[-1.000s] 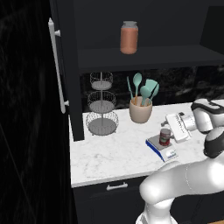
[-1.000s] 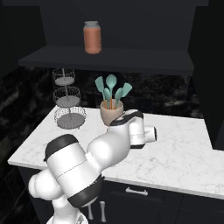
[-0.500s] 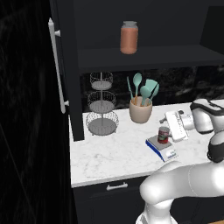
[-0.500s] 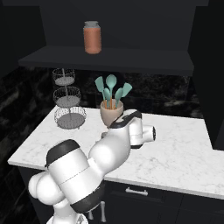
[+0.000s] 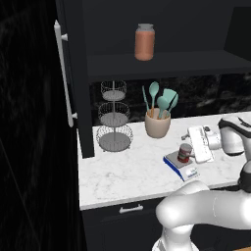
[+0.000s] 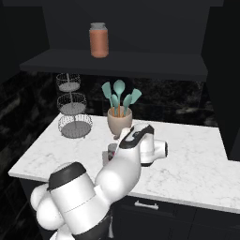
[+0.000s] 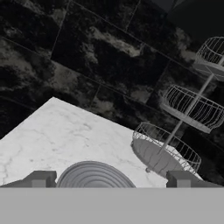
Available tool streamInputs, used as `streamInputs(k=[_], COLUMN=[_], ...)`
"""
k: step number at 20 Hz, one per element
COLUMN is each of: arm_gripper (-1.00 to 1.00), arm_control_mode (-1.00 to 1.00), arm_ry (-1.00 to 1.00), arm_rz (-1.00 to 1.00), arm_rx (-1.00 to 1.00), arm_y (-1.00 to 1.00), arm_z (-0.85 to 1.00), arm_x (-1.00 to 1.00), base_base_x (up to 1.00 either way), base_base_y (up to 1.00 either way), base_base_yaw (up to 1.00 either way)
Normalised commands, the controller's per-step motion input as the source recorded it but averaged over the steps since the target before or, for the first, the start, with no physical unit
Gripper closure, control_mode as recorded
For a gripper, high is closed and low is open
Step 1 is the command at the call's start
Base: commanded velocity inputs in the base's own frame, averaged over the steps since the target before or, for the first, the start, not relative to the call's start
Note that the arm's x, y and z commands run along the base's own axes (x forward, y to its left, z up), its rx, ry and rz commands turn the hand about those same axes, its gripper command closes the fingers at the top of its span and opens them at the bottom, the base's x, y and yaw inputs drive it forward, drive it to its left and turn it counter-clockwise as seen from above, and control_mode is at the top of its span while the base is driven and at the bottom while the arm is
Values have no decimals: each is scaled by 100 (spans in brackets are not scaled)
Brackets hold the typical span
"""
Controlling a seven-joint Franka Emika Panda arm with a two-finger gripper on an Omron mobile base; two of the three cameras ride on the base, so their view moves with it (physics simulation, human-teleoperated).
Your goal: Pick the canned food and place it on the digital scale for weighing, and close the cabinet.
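Observation:
The canned food [image 5: 185, 153], a short red can, stands upright on the small blue digital scale [image 5: 179, 164] on the marble counter. My gripper [image 5: 189, 145] is level with the can at its right side and open. In the hand view its fingertips [image 7: 40, 178] stand wide apart on either side of the can's ridged silver top [image 7: 94, 176]. The arm covers most of the can [image 6: 111, 150] in the right base view. The black cabinet has its left door [image 5: 73, 83] swung open, with a long bar handle [image 5: 63, 78], above a dark shelf [image 5: 162, 63].
An orange-pink jar [image 5: 144, 41] stands on the shelf. A three-tier wire basket stand [image 5: 114, 118] and a beige crock of teal utensils [image 5: 158, 122] sit at the back of the counter. A drawer handle [image 5: 130, 209] lies below the counter's front edge.
The can has stayed on the scale and the hand has hardly moved. The arm's elbow has sunk slightly.

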Motion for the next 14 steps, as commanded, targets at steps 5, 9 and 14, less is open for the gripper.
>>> streamInputs(k=[5, 9, 14], arm_gripper=[-100, -100, -100], arm_control_mode=[-100, -100, -100], arm_ry=[-13, -15, 29], arm_rz=[0, 0, 0], arm_rx=[0, 0, 0], arm_y=[9, 0, 0], arm_z=[-1, -1, -33], arm_x=[9, 10, 12], base_base_x=[0, 0, 0], base_base_y=[0, 0, 0], base_base_yaw=[0, 0, 0])
